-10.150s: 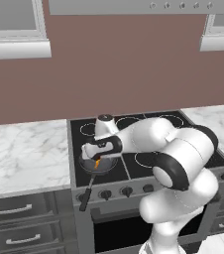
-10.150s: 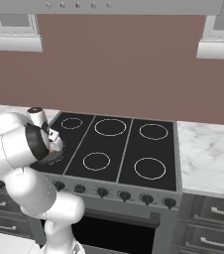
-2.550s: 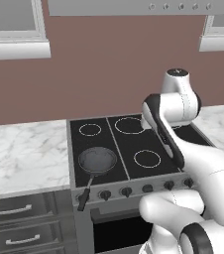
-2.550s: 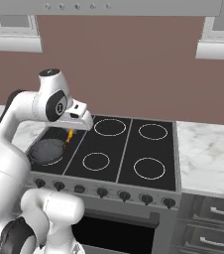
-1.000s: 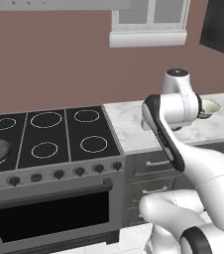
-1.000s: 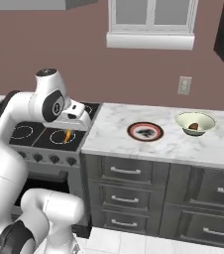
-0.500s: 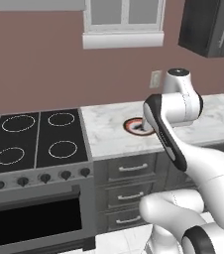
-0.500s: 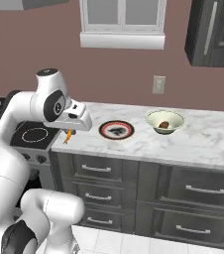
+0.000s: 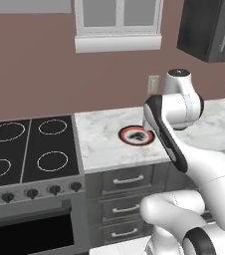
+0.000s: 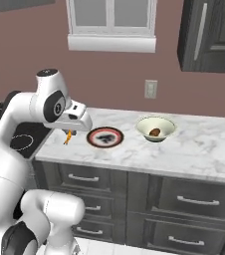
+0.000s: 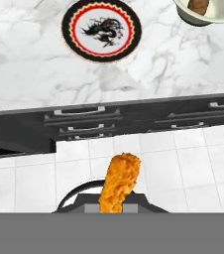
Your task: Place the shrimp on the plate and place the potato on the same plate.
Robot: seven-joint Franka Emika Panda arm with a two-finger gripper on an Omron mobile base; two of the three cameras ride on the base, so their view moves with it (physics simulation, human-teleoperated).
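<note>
right base view shows a pale bowl (image 10: 156,129) on the marble table (image 10: 194,149), with the potato (image 10: 155,132) lying inside it as a small brown lump. just to its left, apart from it, the plate (image 10: 105,137) lies flat on the same table, dark rim, red ring, white centre with black markings, nothing on it. from my hand view the plate (image 11: 101,30) is near the top and the bowl (image 11: 205,12) with the potato (image 11: 198,5) is cut off at the upper right corner.

my tool (image 10: 68,133) hangs out past the table's left front corner, pressed together on the shrimp (image 10: 68,136), which dangles as a small orange piece below it, near the plate's left side but not over it. in the hand view the shrimp (image 11: 119,182) sticks up from the bottom, with white floor tiles (image 11: 183,168) behind it and the dark drawer fronts (image 11: 84,126) under the table edge.

left base view has my own arm covering part of the plate (image 9: 134,135); a black stovetop (image 9: 30,149) lies to the left of the table. behind are a brown wall, a window (image 10: 112,22), a wall socket (image 10: 151,88) and a dark upper cabinet (image 10: 209,35).
</note>
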